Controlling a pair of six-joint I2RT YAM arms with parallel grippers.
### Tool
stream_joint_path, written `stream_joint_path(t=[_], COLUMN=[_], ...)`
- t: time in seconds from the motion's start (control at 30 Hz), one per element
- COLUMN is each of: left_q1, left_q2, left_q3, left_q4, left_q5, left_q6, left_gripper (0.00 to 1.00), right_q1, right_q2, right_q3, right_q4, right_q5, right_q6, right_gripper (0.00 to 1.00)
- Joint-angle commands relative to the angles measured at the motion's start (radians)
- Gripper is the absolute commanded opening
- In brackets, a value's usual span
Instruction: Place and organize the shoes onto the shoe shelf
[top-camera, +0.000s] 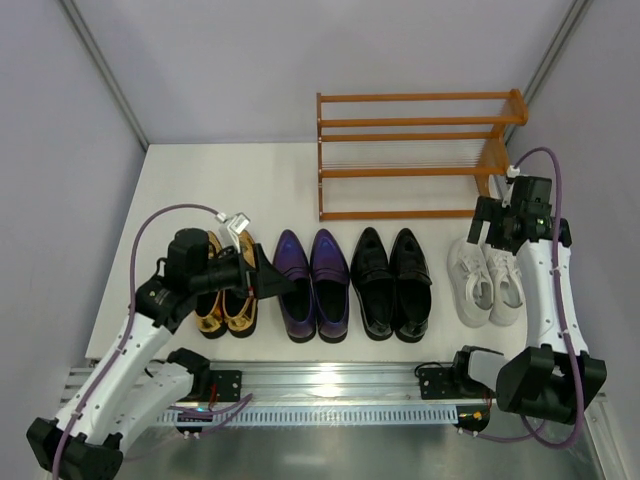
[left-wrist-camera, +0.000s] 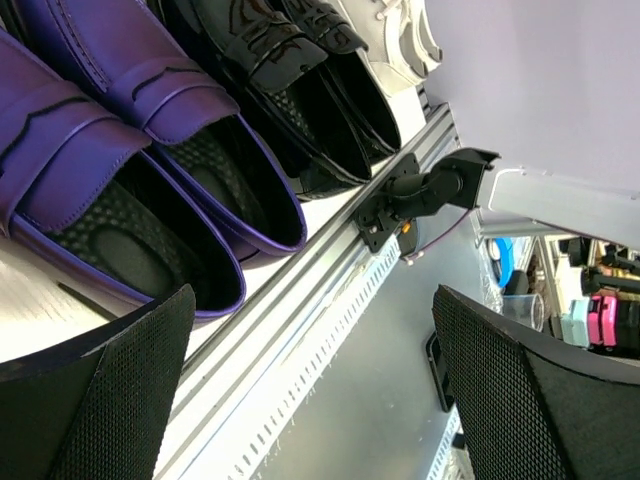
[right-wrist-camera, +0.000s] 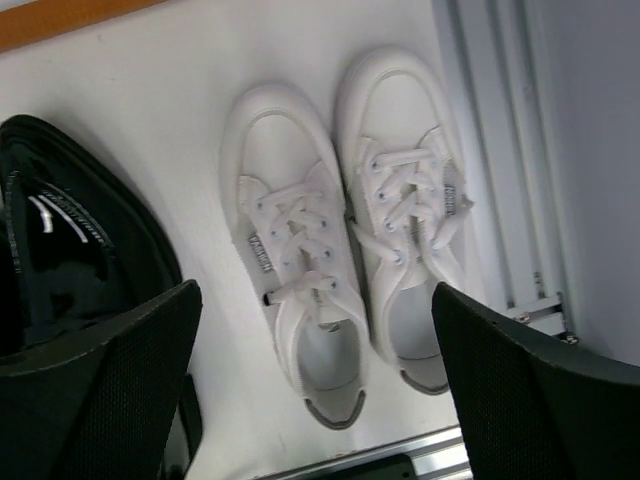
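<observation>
Right hand (right-wrist-camera: 315, 300) is hovering, fingers spread and empty, directly over the white lace-up sneakers (top-camera: 487, 283), which are lying paired on the table (top-camera: 200, 180), long axes pointing toward the shoe shelf (top-camera: 420, 155) just beyond (left hand (top-camera: 262, 272), likewise released, is well apart).

I count four pairs on the tabletop (top-camera: 200, 180), eight in all. Two gold shoes (top-camera: 225, 300) sit right under the left pincer (top-camera: 268, 278), and two purple shoes (top-camera: 312, 285) are just in front of it. Two black shoes (top-camera: 392, 285) lie between both pincers. Two white shoes (top-camera: 487, 285) are below the right pincer (top-camera: 490, 228). There is one shelf (top-camera: 420, 150), with two levels.
</observation>
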Motion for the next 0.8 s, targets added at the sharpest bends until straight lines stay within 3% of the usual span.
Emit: stream_joint_path(t=[0.0,0.17,0.43,0.77], left_q1=[-0.018,-0.033,-0.079,-0.097], left_q2=[-0.074,-0.142,-0.177,-0.192], left_q3=[-0.029,-0.069,-0.080,-0.083], left_q4=[-0.007,-0.024,-0.026,-0.038], left_q5=[-0.009,-0.005,-0.003,-0.009], left_q6=[0.031,0.029,0.034,0.043], left_gripper=[1.00,1.00,1.00,1.00], right_q1=[-0.004,-0.036,-0.153,-0.154], right_q2=[-0.019,0.021,0.008,0.100], right_q3=[-0.046,-0.134,-0.142,-0.124], right_q4=[0.049,0.066,0.041,-0.017], right_q5=[0.133,0.199,0.072,-0.108], right_q6=[-0.172,-0.172,-0.221,-0.259], right_gripper=[0.97,0.97,0.97,1.00])
